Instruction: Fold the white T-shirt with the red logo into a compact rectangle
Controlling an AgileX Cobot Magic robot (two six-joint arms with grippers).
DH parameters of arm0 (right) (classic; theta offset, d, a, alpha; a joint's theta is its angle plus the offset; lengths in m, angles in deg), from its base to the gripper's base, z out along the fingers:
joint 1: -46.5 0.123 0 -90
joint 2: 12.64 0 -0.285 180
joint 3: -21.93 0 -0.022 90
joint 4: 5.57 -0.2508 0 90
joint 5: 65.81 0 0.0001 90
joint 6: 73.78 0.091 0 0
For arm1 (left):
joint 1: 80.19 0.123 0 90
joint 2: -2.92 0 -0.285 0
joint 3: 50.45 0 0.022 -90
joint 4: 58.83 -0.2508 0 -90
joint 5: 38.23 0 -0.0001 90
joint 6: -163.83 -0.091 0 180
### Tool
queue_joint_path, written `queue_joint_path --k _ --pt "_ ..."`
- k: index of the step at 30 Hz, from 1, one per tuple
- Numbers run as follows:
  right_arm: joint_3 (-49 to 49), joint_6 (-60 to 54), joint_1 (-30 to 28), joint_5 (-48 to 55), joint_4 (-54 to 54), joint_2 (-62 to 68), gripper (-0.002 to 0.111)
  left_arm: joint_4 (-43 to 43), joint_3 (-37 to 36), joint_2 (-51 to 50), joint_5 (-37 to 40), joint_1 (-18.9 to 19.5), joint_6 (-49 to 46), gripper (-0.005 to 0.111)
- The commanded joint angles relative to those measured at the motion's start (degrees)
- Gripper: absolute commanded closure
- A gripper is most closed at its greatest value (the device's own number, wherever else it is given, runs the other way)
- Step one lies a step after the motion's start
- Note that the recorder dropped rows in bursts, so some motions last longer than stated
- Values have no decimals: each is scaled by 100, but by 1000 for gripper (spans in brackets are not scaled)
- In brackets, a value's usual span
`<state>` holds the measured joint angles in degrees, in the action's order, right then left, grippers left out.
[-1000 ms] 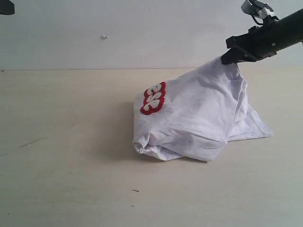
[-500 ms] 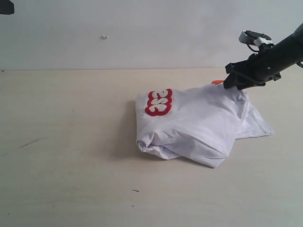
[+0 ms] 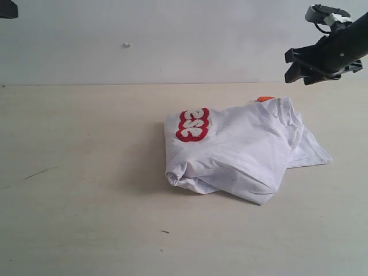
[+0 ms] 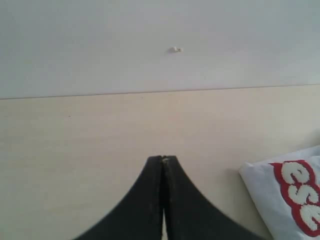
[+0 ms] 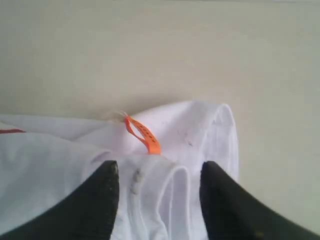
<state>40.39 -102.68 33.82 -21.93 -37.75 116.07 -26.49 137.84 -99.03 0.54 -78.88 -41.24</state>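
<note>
The white T-shirt point(image 3: 241, 150) lies in a rumpled, roughly folded heap on the table, right of centre. Part of the red logo point(image 3: 192, 125) shows on its upper left corner, and an orange neck tag point(image 3: 264, 99) peeks out at the far edge. My right gripper point(image 3: 298, 70) hangs open above the shirt's far right corner, apart from the cloth. In the right wrist view the open gripper point(image 5: 160, 167) frames a folded hem of the shirt point(image 5: 200, 130) and the tag point(image 5: 145, 135). My left gripper point(image 4: 163, 159) is shut and empty, with the logo point(image 4: 300, 192) off to one side.
The pale wooden table point(image 3: 86, 172) runs back to a white wall point(image 3: 172, 40), which has a small mark point(image 3: 126, 45) on it. A dark piece of the left arm point(image 3: 7, 8) sits in the exterior view's top left corner.
The right gripper opened and let go of the shirt's raised corner, then drew up and to the right. The lifted cloth dropped flat onto the heap.
</note>
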Motion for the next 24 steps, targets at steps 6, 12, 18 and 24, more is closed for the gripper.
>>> queue_joint_path --k 6,12,18,24 --pt "22 211 162 514 773 -14 108 310 -98 17 143 -14 -279 107" --pt "-336 341 609 249 970 -4 108 1104 -696 17 -350 -23 -1090 107" --pt "-1198 993 874 -625 1960 11 108 1056 -891 17 -432 -23 -1087 107" --pt "-1352 1471 1010 -678 2335 529 108 1188 -891 17 -453 -23 -1114 107"
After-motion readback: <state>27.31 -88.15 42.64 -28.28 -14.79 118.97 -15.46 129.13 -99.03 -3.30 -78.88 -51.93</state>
